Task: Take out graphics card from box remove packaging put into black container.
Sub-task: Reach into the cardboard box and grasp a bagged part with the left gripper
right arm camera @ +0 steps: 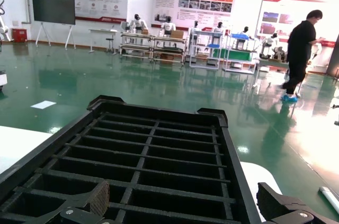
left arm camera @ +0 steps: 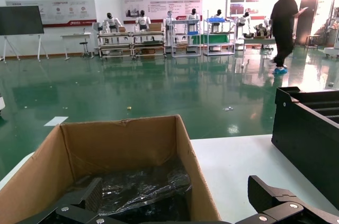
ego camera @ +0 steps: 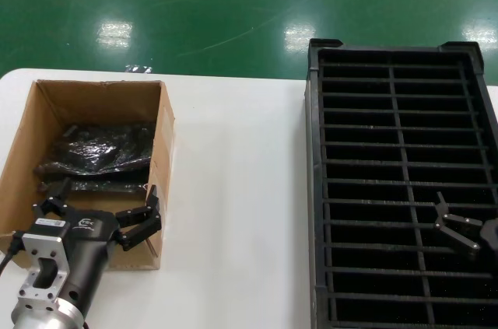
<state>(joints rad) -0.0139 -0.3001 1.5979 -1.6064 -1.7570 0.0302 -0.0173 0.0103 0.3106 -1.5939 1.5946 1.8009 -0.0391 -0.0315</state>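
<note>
The brown cardboard box [ego camera: 165,146] stands open at the table's left. It holds dark cards in crinkly, shiny plastic packaging [ego camera: 97,148] [left arm camera: 143,186]; no bare graphics card shows, and I cannot tell which wrapped one it is. My left gripper [ego camera: 101,203] [left arm camera: 177,198] hangs open over the box's near end. One of its fingers is above the inside and the other by the right wall [left arm camera: 198,181]. The black container [ego camera: 315,189] [right arm camera: 235,150] lies on the right, its slots showing nothing inside. My right gripper [ego camera: 455,224] [right arm camera: 185,197] hovers open over its right column, holding nothing.
A strip of bare white table [ego camera: 233,189] separates the box from the container [left arm camera: 302,128]. Beyond the table's far edge is green floor [ego camera: 233,10]. A person in black [left arm camera: 286,25] stands far off among racks.
</note>
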